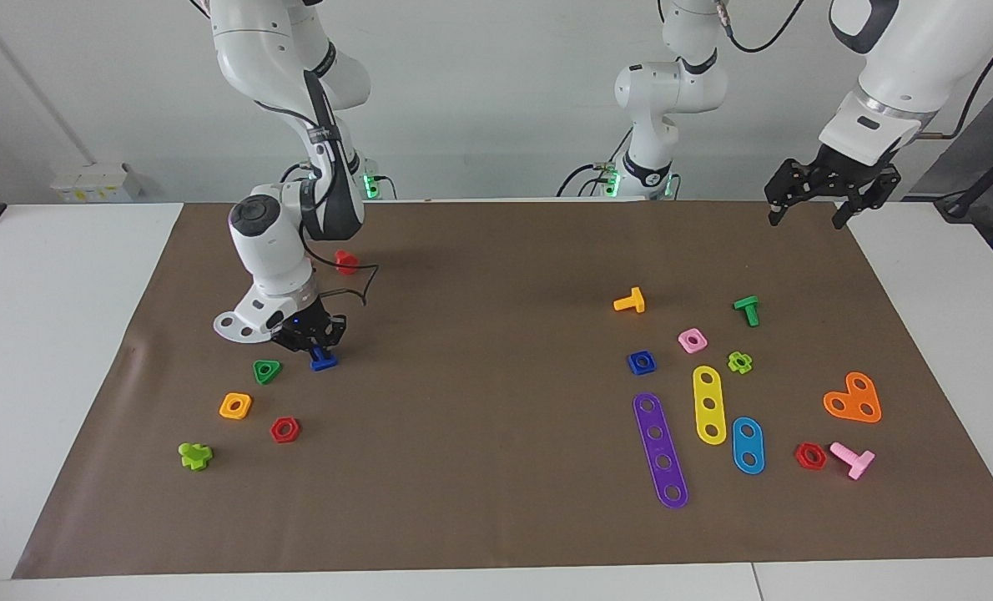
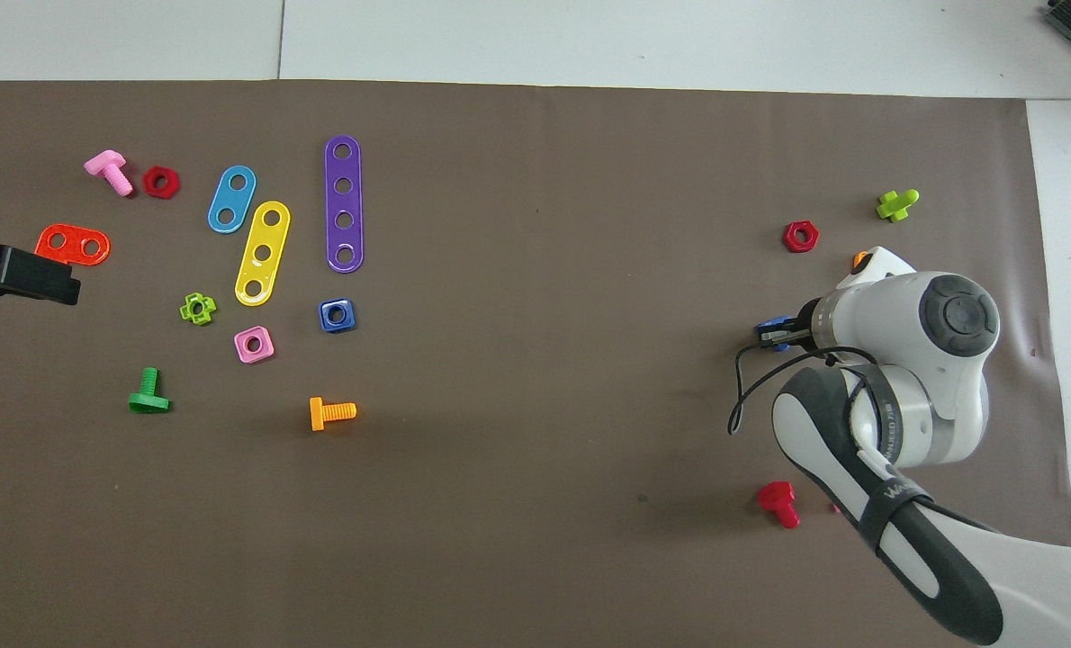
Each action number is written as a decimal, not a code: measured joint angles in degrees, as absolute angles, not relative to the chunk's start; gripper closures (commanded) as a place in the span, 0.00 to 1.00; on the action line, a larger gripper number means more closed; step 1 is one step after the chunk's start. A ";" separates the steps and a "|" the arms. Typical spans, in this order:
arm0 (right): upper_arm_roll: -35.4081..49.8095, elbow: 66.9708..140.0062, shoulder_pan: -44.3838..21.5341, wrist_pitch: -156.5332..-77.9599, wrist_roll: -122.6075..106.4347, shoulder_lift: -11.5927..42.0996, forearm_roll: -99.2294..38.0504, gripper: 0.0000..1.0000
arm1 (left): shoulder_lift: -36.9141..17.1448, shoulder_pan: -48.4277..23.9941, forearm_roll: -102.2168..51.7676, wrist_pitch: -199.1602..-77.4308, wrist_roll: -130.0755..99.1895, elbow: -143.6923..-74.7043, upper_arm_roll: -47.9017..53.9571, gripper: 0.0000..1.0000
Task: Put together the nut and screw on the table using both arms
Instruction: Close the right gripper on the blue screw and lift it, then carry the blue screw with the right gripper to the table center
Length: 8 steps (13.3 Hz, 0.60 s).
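The blue screw (image 1: 323, 361) is at the right arm's end of the brown paper sheet (image 1: 496, 467) on the table. My right gripper (image 1: 317, 344) is down on it, fingers closed around it; in the overhead view only a blue bit of the screw (image 2: 772, 324) shows at the gripper (image 2: 780, 335). The blue square nut (image 1: 642, 362) lies flat toward the left arm's end, also seen in the overhead view (image 2: 337, 315). My left gripper (image 1: 807, 219) hangs open and empty, high over the sheet's corner at the left arm's end; the overhead view shows it (image 2: 49, 283) at the picture's edge.
A green triangular nut (image 1: 266, 371), an orange square nut (image 1: 235, 406), a red hex nut (image 1: 284, 430) and a red screw (image 1: 345, 262) lie around the right gripper. A pink nut (image 1: 692, 340), an orange screw (image 1: 630, 301) and purple (image 1: 660, 449) and yellow (image 1: 709, 404) strips lie around the blue nut.
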State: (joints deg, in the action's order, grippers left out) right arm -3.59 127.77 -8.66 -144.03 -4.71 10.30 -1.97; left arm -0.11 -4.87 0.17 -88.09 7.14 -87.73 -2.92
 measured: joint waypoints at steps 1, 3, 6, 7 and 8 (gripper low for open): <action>-3.59 127.56 -8.66 -143.89 -4.71 10.28 -1.99 1.00 | -0.11 -4.87 0.17 -88.09 7.14 -87.73 -2.92 0.00; -3.55 125.58 -8.83 -141.05 -3.78 9.75 -2.27 1.00 | -0.11 -4.87 0.17 -88.09 7.14 -87.73 -2.92 0.00; -2.90 119.95 -10.83 -134.53 2.69 8.00 -2.34 1.00 | -0.11 -4.87 0.17 -88.09 7.14 -87.73 -2.92 0.00; -2.69 117.98 -12.46 -132.61 5.61 7.65 -2.34 1.00 | -0.11 -4.87 0.17 -88.09 7.14 -87.73 -2.92 0.00; -2.56 116.17 -14.27 -131.34 7.89 7.57 -2.33 1.00 | -0.11 -4.87 0.17 -88.09 7.14 -87.73 -2.92 0.00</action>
